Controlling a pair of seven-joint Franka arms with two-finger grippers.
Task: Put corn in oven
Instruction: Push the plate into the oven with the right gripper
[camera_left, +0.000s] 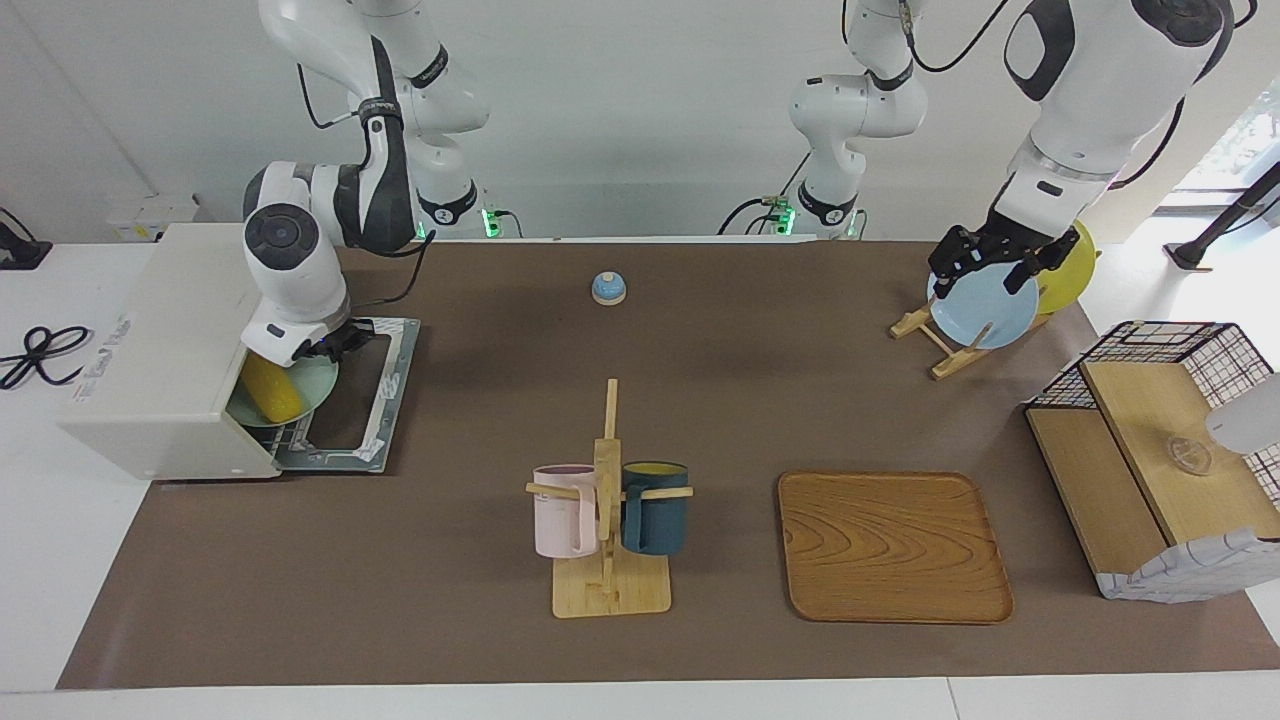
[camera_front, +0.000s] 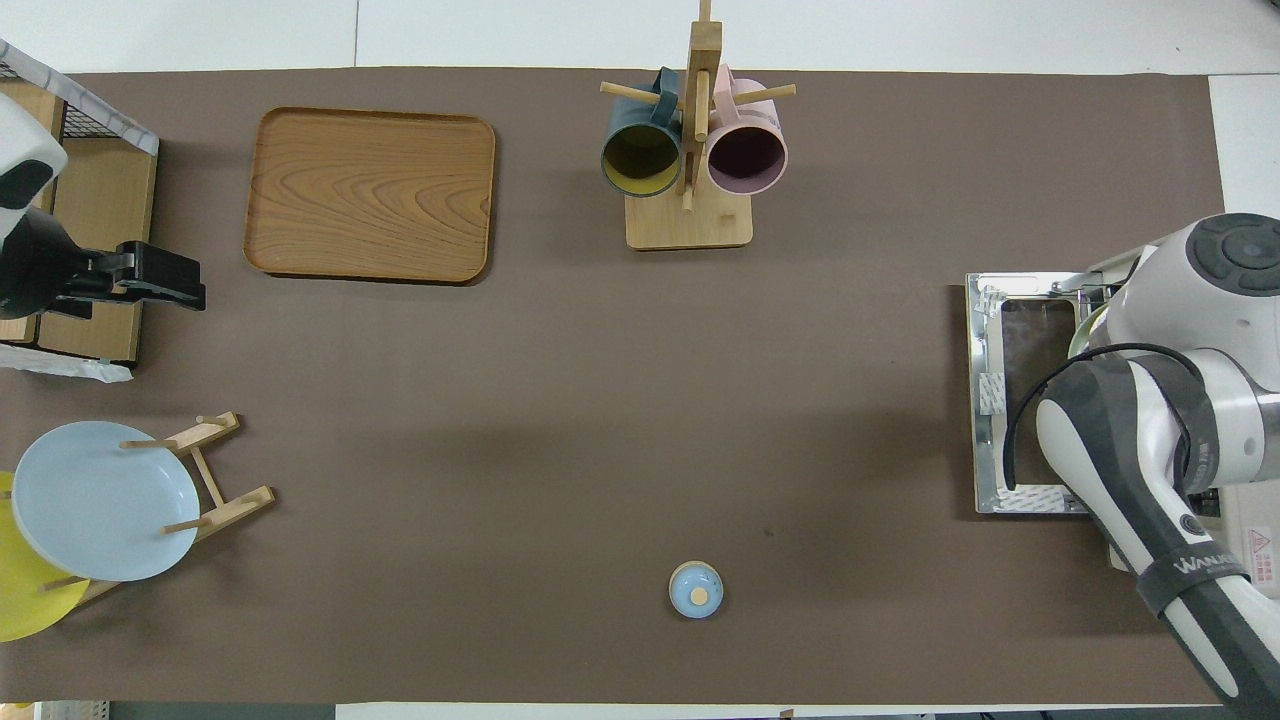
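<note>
As seen from across the table, corn (camera_left: 268, 395) lying on pale green plate (camera_left: 320, 385), both partly inside the mouth of the oven (camera_left: 170, 340), over its wire rack. Yellow cob visible only at its outer end; remainder hidden under the oven top and the right arm's wrist. Whether the plate rests on the rack or is carried clear of it: cannot tell.

Oven standing at the right arm's end of the table, door (camera_left: 385, 400) folded down flat onto the brown mat, dark glass pane facing up.

Right gripper (camera_left: 330, 350) at the oven opening, over the hinge edge of the door, fingers clamped on the plate's rim at its outward side. In the overhead view, corn and gripper covered by the right arm's wrist; only a sliver of plate rim showing.

Left gripper (camera_left: 985, 262) raised and waiting at the left arm's end of the table, overlapping the upper rim of the blue plate (camera_left: 985, 315) in the facing view. Finger state: open. Blue plate upright in wooden plate rack (camera_left: 940, 350), yellow plate (camera_left: 1075, 265) just beside it.

Elsewhere: mug stand (camera_left: 608, 540) with two mugs at mid-table, wooden tray (camera_left: 890, 545) beside it, wire basket (camera_left: 1160, 450) near the left arm's end, small blue knob-topped object (camera_left: 609, 288) near the robots.
</note>
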